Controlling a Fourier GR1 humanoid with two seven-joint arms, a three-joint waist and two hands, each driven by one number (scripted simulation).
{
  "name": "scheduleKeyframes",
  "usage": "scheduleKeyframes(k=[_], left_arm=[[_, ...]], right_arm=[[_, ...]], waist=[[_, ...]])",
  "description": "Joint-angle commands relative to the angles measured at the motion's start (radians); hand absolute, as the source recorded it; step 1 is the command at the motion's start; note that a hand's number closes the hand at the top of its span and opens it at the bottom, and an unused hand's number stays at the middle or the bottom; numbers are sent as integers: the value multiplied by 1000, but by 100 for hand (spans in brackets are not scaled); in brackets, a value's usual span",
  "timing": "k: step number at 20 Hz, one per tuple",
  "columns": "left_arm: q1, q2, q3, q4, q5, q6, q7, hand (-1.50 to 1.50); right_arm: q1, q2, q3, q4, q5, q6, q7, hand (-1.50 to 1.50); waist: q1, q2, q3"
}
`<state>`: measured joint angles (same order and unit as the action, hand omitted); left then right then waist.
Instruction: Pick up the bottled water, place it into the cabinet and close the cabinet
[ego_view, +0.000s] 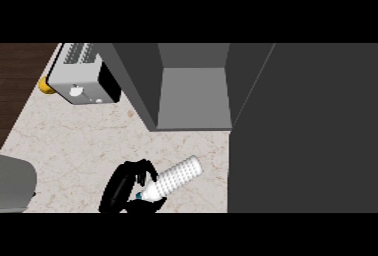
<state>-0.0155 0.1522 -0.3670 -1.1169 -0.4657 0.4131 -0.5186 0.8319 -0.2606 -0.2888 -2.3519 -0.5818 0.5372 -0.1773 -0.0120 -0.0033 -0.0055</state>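
The bottle (174, 178) is seen low in the head view, tilted, its ribbed white body slanting up to the right and its cap end down at the lower left. A small blue detail shows near the cap end. The cap end is gripped by a black hand (127, 186), whose fingers are curled round the bottle's lower part. Which of the robot's hands this is cannot be told with certainty; from its place left of centre it is taken as the left hand. No second hand is shown.

The bottle is held over the marbled counter (74, 145), below and slightly left of the cabinet (193, 95). The cabinet is open: a grey inner floor and walls are seen between dark side panels. The bottle is outside it, near its front edge but apart from it.

To the right, a broad dark panel (303, 130) fills the view from top to bottom; it may be the cabinet's door, though that cannot be told.

At the upper left a toaster (81, 75) stands on the counter just beside the cabinet, with a yellow object (46, 86) partly hidden at its left side. A grey rounded shape (15, 182) is cut by the left edge.
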Motion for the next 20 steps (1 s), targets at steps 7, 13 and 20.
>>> scheduleKeyframes(k=[7,13,20], left_arm=[[40,-85,334,-108,715,-419,-82,150],[12,-61,341,-143,797,-532,11,150],[-69,-129,287,-180,764,-447,118,150]], right_arm=[[51,0,-30,-81,-61,3,-17,-150],[100,-25,-43,-188,-154,-19,55,-150],[80,-34,-66,-197,-185,-45,67,-150]], waist=[[5,1,-2],[1,1,4],[-1,1,4]])
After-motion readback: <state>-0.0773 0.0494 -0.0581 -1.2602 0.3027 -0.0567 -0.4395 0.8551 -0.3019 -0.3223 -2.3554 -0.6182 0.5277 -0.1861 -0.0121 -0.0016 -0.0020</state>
